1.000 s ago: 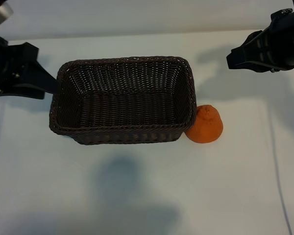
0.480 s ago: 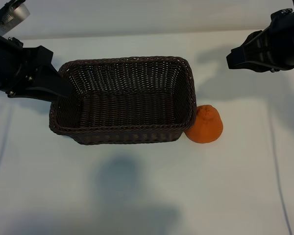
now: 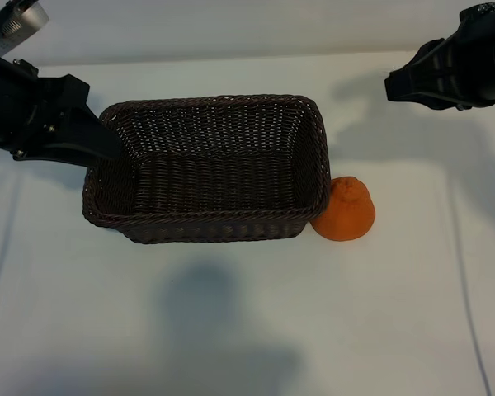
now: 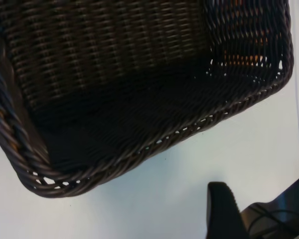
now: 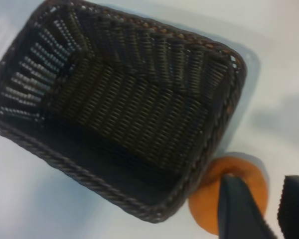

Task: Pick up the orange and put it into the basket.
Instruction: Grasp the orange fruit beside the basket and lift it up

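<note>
Overhead exterior; both wrist views share basket (image 3: 206,169).

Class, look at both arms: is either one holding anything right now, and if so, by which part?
Nothing is held. The orange sits on the table against the basket, and both grippers, left and right, are clear of it.

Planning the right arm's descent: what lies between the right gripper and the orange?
Only bare white table: in the exterior view nothing stands between the right gripper and the orange resting against the basket.
</note>
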Controlling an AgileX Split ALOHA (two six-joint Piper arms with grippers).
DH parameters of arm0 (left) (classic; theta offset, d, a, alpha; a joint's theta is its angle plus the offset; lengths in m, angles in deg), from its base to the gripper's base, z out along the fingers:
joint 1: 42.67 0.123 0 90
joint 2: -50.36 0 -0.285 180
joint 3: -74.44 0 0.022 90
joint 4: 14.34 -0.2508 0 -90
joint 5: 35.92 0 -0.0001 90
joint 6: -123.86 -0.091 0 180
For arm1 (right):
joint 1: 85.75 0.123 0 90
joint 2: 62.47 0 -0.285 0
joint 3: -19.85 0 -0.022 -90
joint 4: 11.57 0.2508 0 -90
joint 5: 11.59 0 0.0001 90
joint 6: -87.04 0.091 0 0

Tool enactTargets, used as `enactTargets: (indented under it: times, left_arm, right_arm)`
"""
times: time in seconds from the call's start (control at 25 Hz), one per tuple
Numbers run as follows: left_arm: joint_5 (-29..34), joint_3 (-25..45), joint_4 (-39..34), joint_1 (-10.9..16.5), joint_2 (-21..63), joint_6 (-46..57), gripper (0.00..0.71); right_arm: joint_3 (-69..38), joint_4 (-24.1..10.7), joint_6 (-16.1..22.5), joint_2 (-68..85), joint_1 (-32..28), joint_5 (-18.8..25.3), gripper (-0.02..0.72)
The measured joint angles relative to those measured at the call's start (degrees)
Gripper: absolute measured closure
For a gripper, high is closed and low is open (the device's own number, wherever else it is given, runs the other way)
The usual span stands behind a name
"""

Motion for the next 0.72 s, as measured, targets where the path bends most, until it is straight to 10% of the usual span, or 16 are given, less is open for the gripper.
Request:
enactTargets:
  times: [0.36,0.72]
  left_arm:
    - [-0.2,0.0,0.0,0.0,0.0,-0.1,0.291]
    - [-0.2,0.0,0.0,0.0,0.0,-0.2,0.291]
  right_arm:
    - [0.0,-11.9,6.7,0.0,0.0,1.9,0.225]
    - [0.0,-16.5,11.3,-1.9,0.0,4.8,0.217]
